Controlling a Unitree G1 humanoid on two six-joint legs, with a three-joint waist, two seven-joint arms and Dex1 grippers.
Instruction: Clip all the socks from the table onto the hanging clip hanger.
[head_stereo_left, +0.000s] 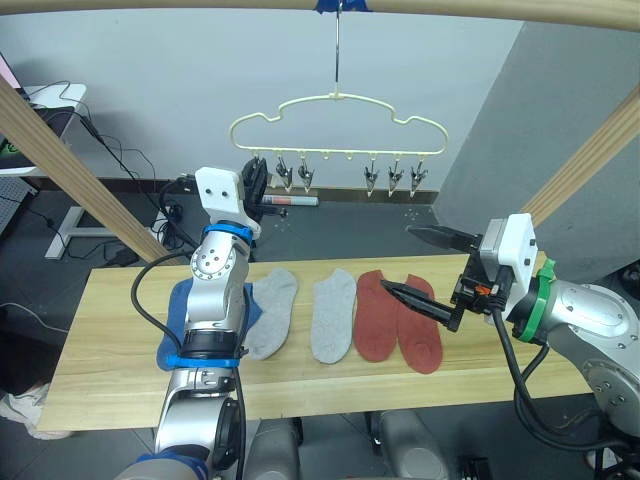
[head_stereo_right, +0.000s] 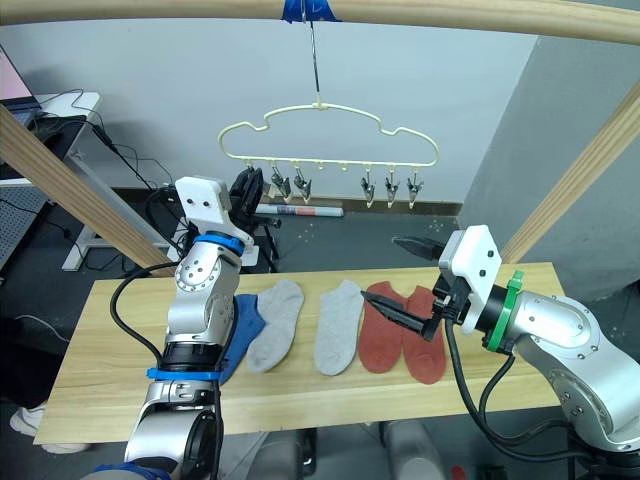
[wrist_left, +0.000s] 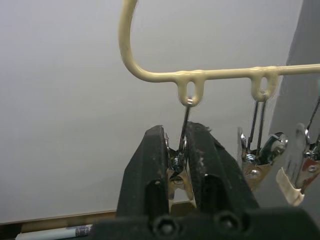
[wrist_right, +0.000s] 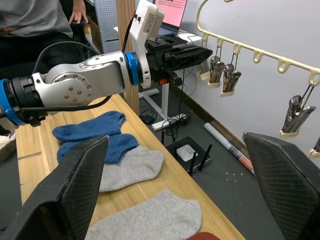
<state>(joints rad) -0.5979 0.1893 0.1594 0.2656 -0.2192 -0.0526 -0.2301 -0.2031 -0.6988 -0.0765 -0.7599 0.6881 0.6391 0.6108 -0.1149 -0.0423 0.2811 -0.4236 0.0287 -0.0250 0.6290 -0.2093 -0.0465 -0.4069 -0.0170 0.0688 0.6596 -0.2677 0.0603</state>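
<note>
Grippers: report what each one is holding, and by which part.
The left gripper is closed on the end metal clip of the clip hanger, squeezing its body below the wire loop. The right gripper is open over the rust red socks, holding nothing.

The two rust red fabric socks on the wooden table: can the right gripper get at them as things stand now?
Probably yes. The right gripper is open well above the two rust red socks on the table, and nothing lies between them.
</note>
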